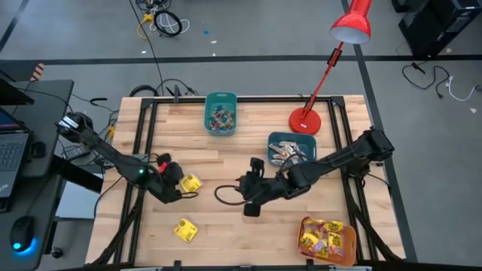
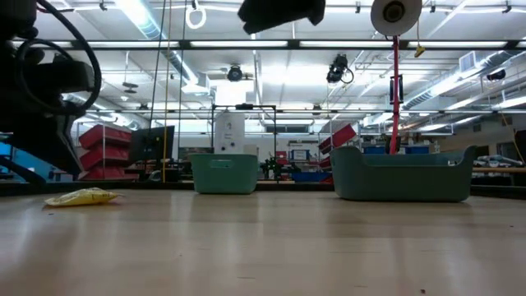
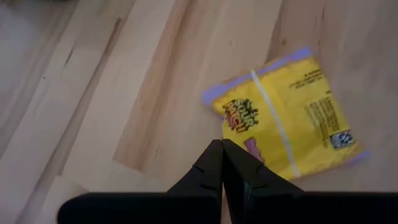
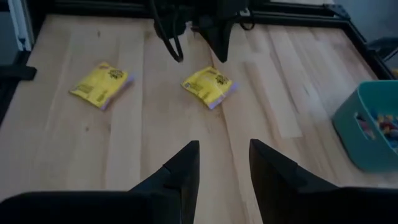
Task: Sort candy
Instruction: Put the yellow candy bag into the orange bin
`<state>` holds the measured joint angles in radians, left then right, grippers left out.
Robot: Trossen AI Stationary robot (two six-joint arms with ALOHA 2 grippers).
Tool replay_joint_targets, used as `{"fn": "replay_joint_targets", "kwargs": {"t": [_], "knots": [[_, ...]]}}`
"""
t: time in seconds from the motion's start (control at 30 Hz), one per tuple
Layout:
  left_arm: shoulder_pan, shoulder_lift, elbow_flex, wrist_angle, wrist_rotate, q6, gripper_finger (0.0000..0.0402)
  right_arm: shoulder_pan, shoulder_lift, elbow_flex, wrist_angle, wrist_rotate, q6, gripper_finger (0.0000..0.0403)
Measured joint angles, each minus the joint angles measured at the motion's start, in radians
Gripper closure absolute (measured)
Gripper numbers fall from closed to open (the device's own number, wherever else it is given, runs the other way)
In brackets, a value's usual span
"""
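The left tool (image 1: 178,183) is hovering with its fingers pinched together and empty right beside a yellow packet (image 1: 190,183) lying flat toward the desk's left edge, probably lining up to grasp it. The right tool (image 1: 251,208) is moving mid-desk, fingers spread and carrying nothing. A second yellow packet (image 1: 184,229) is lying near the front edge, while sorted ones are filling the orange bin (image 1: 328,242) in the front-right corner.
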<state>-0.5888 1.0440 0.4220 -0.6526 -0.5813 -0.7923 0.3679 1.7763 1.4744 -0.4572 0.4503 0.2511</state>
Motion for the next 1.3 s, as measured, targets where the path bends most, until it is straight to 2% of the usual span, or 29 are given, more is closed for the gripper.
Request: {"fn": "replay_joint_targets", "kwargs": {"t": [0.3, 0.37, 0.53, 0.7, 0.97, 1.07, 1.17, 1.3], "knots": [[0.0, 0.108, -0.001, 0.059, -0.002, 0.026, 0.0392, 0.0, 0.046, -0.178, 0.322, 0.021, -0.047, 0.0278], [0.0, 0.127, -0.001, 0.062, -0.008, 0.027, 0.0392, 0.0, 0.062, -0.195, 0.335, 0.028, -0.054, 0.0279], [0.0, 0.164, -0.001, 0.097, -0.017, 0.029, 0.0392, -0.002, 0.098, -0.201, 0.378, 0.037, -0.064, 0.0279], [0.0, 0.202, -0.002, 0.165, 0.003, 0.041, 0.0392, -0.003, 0.147, -0.2, 0.464, 0.036, -0.144, 0.0279], [-0.001, 0.273, -0.001, 0.43, 0.066, 0.221, 0.0392, -0.003, 0.222, -0.198, 0.555, 0.015, -0.241, 0.0279], [-0.001, 0.294, 0.0, 0.498, 0.087, 0.242, 0.0392, -0.004, 0.259, -0.196, 0.61, -0.034, -0.288, 0.0278], [-0.001, 0.315, -0.001, 0.555, 0.105, 0.239, 0.0392, -0.003, 0.308, -0.181, 0.695, -0.087, -0.322, 0.0266], [-0.001, 0.341, 0.0, 0.611, 0.128, 0.233, 0.0392, -0.004, 0.39, -0.123, 0.713, -0.097, -0.366, 0.0243]]}}
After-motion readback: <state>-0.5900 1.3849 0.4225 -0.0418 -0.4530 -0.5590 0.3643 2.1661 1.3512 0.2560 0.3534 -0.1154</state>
